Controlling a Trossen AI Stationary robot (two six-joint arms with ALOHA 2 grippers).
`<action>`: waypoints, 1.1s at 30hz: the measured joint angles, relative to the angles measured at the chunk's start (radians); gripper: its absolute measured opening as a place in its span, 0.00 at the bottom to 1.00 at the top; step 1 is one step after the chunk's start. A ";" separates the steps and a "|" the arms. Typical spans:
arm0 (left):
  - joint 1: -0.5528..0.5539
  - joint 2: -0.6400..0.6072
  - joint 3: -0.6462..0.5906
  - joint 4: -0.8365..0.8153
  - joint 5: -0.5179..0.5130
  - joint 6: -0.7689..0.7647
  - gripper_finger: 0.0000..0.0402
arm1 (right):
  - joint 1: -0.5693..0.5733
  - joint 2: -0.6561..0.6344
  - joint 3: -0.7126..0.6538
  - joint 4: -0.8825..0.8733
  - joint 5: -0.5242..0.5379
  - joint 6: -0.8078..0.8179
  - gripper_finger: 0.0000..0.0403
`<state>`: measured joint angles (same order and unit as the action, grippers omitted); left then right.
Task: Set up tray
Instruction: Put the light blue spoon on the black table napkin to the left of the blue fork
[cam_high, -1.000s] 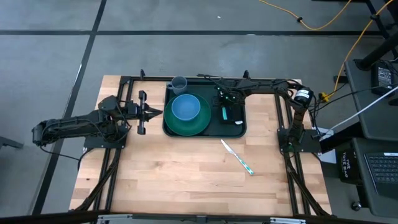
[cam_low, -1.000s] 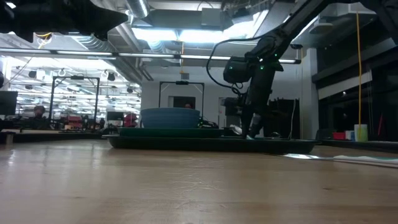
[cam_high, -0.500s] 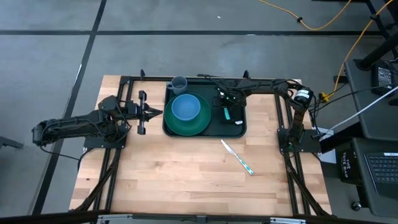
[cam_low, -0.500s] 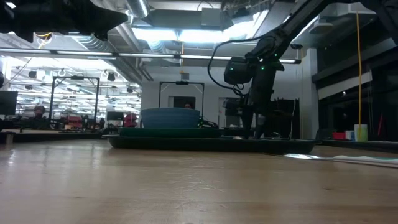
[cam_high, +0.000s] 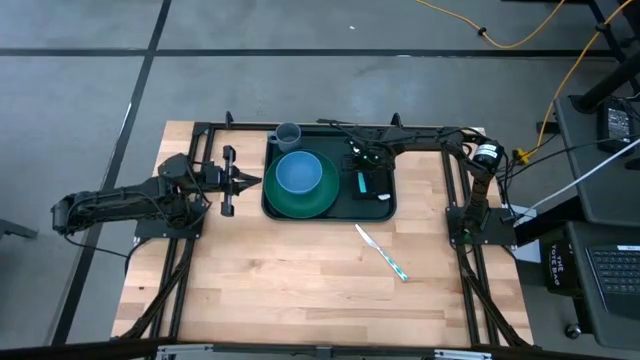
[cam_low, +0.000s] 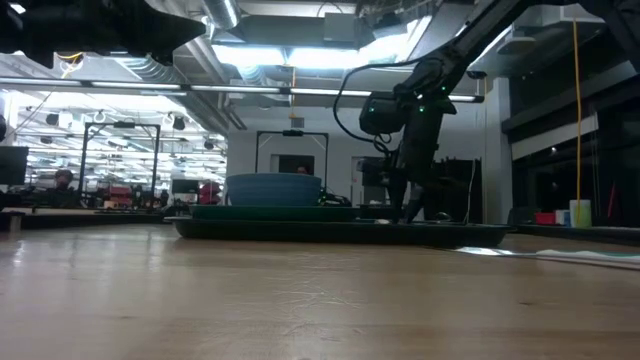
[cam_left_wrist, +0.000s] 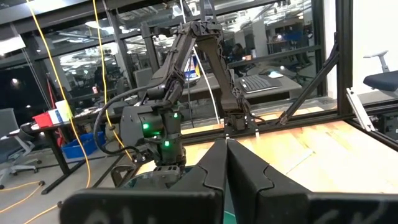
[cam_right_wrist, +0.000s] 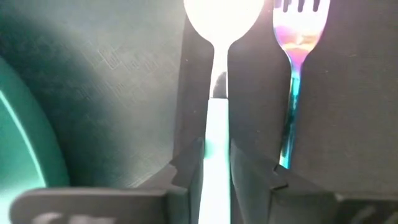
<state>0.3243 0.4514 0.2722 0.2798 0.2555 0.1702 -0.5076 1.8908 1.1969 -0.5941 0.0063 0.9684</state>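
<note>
A: While the left gripper (cam_high: 250, 181) rests pinched closed at centre left, where does the tray (cam_high: 384, 207) sit?
B: Upper centre, carrying the green plate (cam_high: 322, 203) and blue bowl (cam_high: 298, 173).
A: Right gripper (cam_high: 362, 172)?
B: Over the tray's right half, fingers (cam_right_wrist: 186, 163) flanking a spoon (cam_right_wrist: 217, 93); grip: cannot tell

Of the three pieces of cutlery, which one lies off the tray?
The knife, lying alone on the bare wooden table in front of the tray. The spoon and fork lie side by side on the tray, under the right gripper.
</note>
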 joint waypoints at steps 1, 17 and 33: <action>0.000 0.000 0.000 0.000 0.000 0.000 0.01 | 0.000 0.000 0.000 0.000 0.000 0.000 0.20; 0.000 0.000 0.000 0.000 0.000 0.000 0.01 | 0.000 0.000 0.000 -0.001 0.000 -0.005 0.19; 0.000 0.000 0.000 0.000 0.000 0.000 0.01 | 0.000 -0.002 0.000 -0.002 -0.008 -0.012 0.19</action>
<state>0.3244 0.4514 0.2722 0.2799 0.2554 0.1702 -0.5075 1.8893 1.1969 -0.5957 -0.0020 0.9565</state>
